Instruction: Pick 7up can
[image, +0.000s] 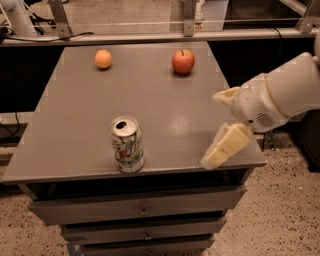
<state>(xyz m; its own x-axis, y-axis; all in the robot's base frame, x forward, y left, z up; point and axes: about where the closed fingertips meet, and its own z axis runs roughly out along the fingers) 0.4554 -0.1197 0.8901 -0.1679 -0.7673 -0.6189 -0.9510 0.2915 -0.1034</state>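
Observation:
The 7up can (127, 145) stands upright near the front edge of the grey table (80, 100), left of the middle; it is silver-white with green lettering and a dark mouth hole on top. My gripper (216, 127) is over the table's front right corner, well to the right of the can and apart from it. Its two cream fingers (226, 146) are spread open with nothing between them. The white arm reaches in from the right edge.
A red apple (183, 61) and an orange fruit (103, 59) sit at the back of the table. A rail (150, 36) runs behind the table. Drawers (142, 210) are under the tabletop. Speckled floor lies on both sides.

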